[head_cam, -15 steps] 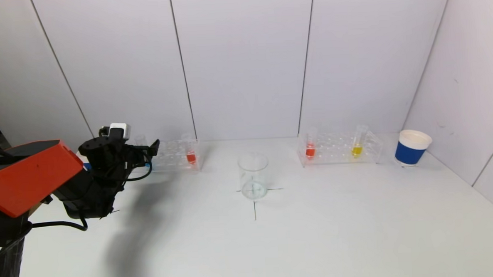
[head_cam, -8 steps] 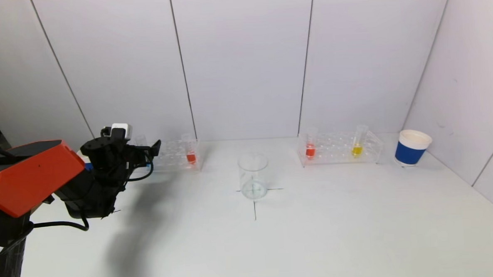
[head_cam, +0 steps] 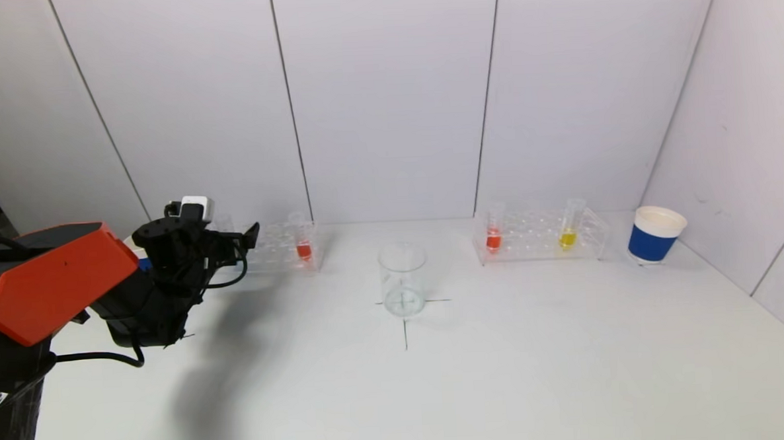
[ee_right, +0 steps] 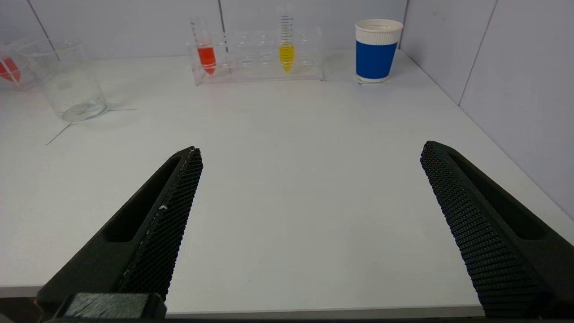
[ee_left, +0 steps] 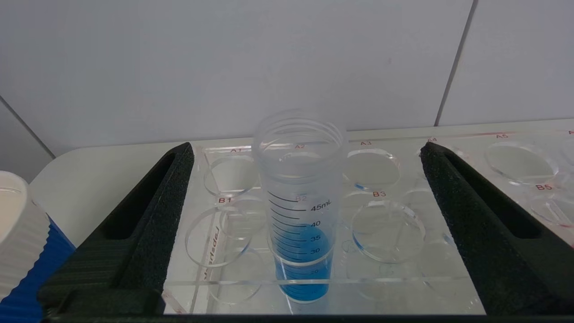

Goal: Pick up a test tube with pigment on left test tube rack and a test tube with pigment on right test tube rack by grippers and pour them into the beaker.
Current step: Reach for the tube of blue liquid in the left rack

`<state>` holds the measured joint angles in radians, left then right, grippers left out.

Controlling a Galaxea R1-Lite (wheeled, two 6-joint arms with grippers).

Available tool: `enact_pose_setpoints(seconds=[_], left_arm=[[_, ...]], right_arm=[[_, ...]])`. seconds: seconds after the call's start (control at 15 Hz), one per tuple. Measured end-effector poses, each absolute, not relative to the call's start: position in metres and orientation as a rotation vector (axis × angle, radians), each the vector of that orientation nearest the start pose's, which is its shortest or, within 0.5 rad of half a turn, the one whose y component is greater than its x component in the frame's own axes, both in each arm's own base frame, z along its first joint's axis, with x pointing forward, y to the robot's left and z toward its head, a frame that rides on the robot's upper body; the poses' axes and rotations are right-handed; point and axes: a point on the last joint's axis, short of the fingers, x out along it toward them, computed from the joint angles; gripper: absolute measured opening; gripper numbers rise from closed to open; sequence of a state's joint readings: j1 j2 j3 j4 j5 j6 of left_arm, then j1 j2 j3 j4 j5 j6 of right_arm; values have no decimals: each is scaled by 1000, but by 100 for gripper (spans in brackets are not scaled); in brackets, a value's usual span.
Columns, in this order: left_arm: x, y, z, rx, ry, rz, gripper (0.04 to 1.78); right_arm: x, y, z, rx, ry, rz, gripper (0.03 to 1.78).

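The left rack holds a red-pigment tube and, in the left wrist view, a blue-pigment tube in hole B2. My left gripper is open, its fingers on either side of the blue tube and apart from it; in the head view it is at the rack's left end. The right rack holds a red tube and a yellow tube. The empty glass beaker stands at the table's centre. My right gripper is open and empty over the table's near edge.
A blue-and-white paper cup stands right of the right rack by the side wall. Another blue cup sits just left of the left rack, close to my left finger. Walls close off the back and the right.
My left gripper has crept very slightly right. Nothing else has moved.
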<state>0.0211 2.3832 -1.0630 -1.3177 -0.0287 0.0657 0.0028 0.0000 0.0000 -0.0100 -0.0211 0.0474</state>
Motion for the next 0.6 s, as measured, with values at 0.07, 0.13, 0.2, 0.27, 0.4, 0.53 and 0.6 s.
enact_pose_setpoints(seconds=[0.07,0.13,0.2,0.27,0.4,0.53,0.6], left_arm=[[437,9,56,66,2,-8,176],[437,9,56,65,2,-8,176],[437,9,56,65,2,-8,176],[437,9,56,65,3,-8,176],[437,9,56,66,1,-7,176],[437,10,56,66,4,-4,176],[437,10,55,66,7,-4,176]], right_arm=[[-23,-1,77,48,-11,-18,177],[-23,-1,77,48,-11,-18,177],[-23,-1,77,47,-11,-18,177],[-23,-1,77,48,-11,-18,177],[-23,-1,77,47,-11,-18,177],[-23,-1,77,48,-11,-18,177],[-23,-1,77,48,-11,-18,177]])
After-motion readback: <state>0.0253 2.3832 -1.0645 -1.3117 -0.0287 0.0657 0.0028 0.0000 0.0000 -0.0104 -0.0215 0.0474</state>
